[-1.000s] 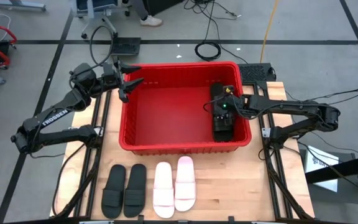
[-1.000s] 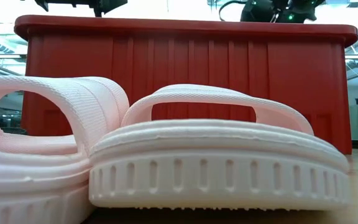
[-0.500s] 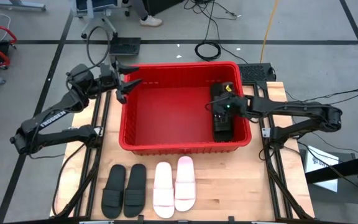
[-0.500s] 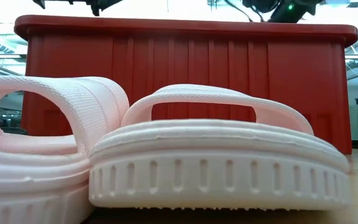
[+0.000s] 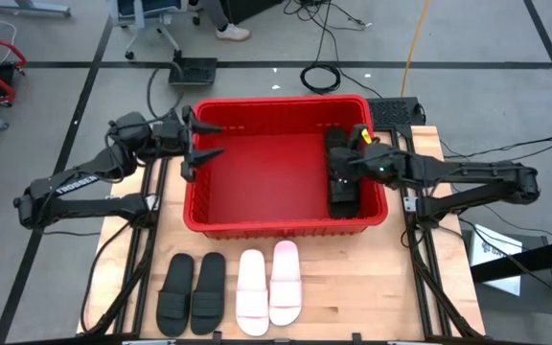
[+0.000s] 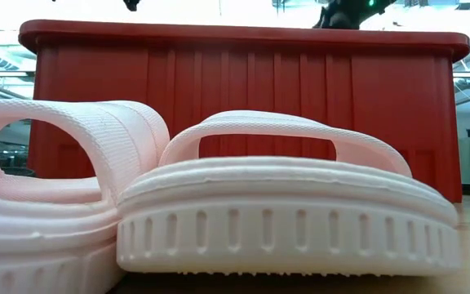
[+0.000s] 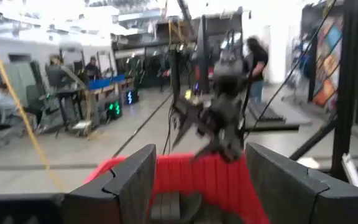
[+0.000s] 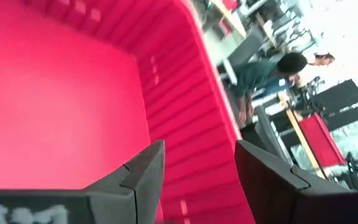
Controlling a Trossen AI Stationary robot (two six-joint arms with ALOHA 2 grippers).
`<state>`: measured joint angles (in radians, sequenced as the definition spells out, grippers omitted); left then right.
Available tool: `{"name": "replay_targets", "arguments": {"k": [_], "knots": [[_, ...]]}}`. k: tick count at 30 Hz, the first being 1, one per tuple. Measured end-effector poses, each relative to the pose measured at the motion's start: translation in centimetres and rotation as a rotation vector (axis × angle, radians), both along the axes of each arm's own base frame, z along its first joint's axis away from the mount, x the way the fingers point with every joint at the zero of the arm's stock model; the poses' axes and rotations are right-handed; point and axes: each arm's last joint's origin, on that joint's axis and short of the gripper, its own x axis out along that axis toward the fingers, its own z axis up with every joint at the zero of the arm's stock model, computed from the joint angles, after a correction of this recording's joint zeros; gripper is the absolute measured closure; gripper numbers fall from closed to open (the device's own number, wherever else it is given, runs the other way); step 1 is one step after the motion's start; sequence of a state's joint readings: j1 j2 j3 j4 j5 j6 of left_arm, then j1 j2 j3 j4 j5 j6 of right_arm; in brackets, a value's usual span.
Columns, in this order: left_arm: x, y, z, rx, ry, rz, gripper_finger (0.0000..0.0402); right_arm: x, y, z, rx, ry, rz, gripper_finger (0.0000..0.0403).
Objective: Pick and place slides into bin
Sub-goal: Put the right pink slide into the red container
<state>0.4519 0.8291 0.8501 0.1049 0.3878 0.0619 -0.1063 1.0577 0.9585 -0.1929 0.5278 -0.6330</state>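
The red bin [image 5: 281, 225] held black slides [image 5: 341, 177] along its right wall, beneath the open, empty right gripper [image 5: 351, 158]. The left gripper [image 5: 199, 146], jaws spread and empty, hung over the left rim. Two black slides [image 5: 192, 292] and two pale slides [image 5: 269, 286] lay on the table [image 5: 381, 287].

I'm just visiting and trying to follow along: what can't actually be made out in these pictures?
- Low view: the white slides and the bin wall fill the picture, hiding the bin's inside and the black slides.
- High view: the black slides in the bin are partly covered by the right gripper, so how many lie there is unclear.
- Left wrist view: the left gripper is open, but the other arm and room beyond are blurred.
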Motion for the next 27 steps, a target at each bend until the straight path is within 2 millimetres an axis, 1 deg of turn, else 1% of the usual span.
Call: {"name": "replay_targets", "arguments": {"k": [4, 9, 12, 18, 22, 27], "knots": [[0.3, -1.0, -0.6, 0.000, 0.058, 0.052, 0.0149, -0.5, 1.0, 0.6, 0.036, -0.061, 0.029, 0.0218], [0.6, -2.8, -1.0, 0.017, 0.107, 0.012, 0.0149, -0.5, 2.6, 1.1, 0.071, -0.126, 0.088, 0.0218], [0.8, -3.9, -1.0, 0.022, 0.108, 0.013, 0.0149, -0.3, 3.7, 1.4, 0.076, -0.163, 0.144, 0.0218], [1.1, -5.9, -1.3, 0.016, 0.147, 0.077, 0.0149, -0.3, 6.3, 2.2, 0.098, -0.249, 0.259, 0.0218], [1.1, -7.5, -1.7, 0.022, 0.180, 0.069, 0.0149, -0.5, 7.9, 2.4, 0.106, -0.260, 0.333, 0.0218], [0.8, -9.6, -1.6, 0.030, 0.175, 0.045, 0.0149, -0.8, 9.6, 2.5, 0.158, -0.288, 0.398, 0.0218]]}}
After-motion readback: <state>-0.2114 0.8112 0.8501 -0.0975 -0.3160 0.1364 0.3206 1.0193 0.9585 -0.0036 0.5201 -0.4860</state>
